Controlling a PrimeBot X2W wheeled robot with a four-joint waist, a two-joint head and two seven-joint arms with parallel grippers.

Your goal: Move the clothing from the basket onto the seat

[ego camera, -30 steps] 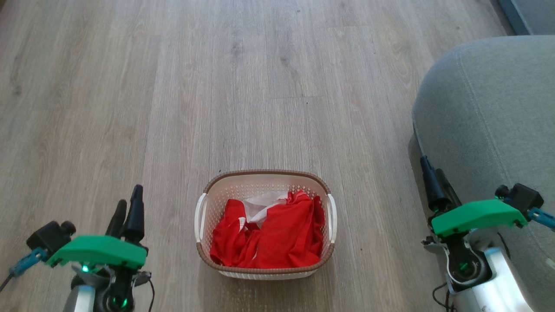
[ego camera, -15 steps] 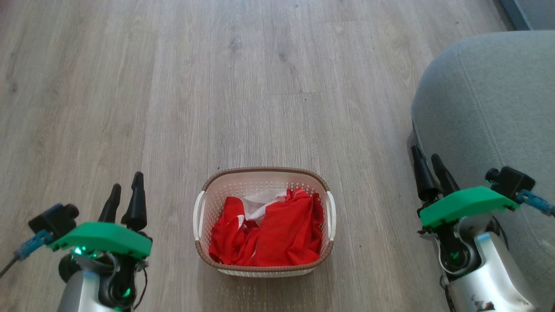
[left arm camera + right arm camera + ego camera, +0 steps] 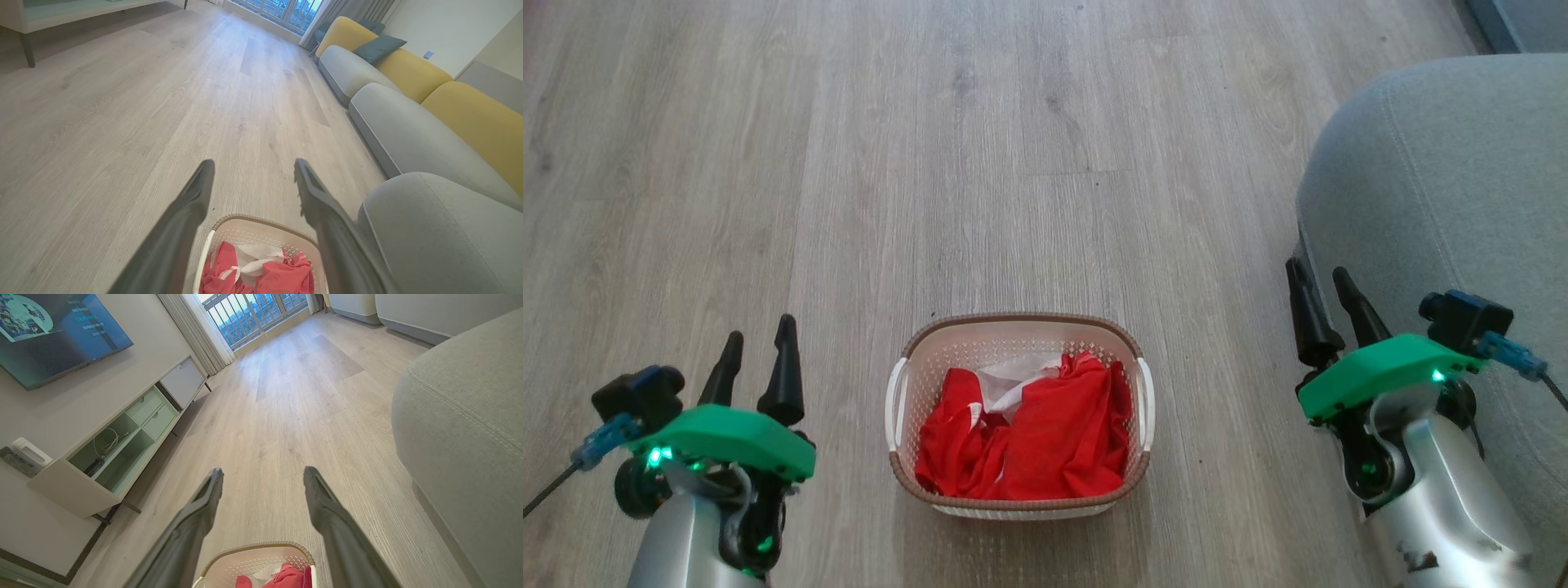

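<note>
Red thin-fabric clothing with white parts (image 3: 1045,441) lies crumpled inside a cream-white perforated plastic basket with a brown woven-look rim (image 3: 1021,319). It covers most of the basket's floor, and a white piece shows toward the far side. The basket stands on a pale grey-brown wood-plank floor (image 3: 980,147), near centre, between the two arms. A large grey-green upholstered seat with rounded edge and stitched seams (image 3: 1445,180) sits to the right, apart from the basket, with a strip of floor between them. The left gripper (image 3: 760,331) is at near left, well apart from the basket's white side handle (image 3: 894,404). Its long dark fingers point toward the far side, spread wide, holding nothing. The right gripper (image 3: 1316,273) is at near right, just beside the seat's rounded edge; contact cannot be told. Its fingers are likewise parted wide and hold nothing. A green housing (image 3: 727,439) caps each wrist. The left wrist view looks over the basket's far rim and the clothing, low between that gripper's fingers. Beyond the seat, grey sofa sections (image 3: 392,134) with yellow backrests (image 3: 408,71) and a blue-grey pillow (image 3: 378,47) run along the right. The right wrist view shows a dark wall screen (image 3: 53,330) and a pale green open-shelf cabinet (image 3: 155,416) at left, and a railed window (image 3: 253,316) at the far end.
</note>
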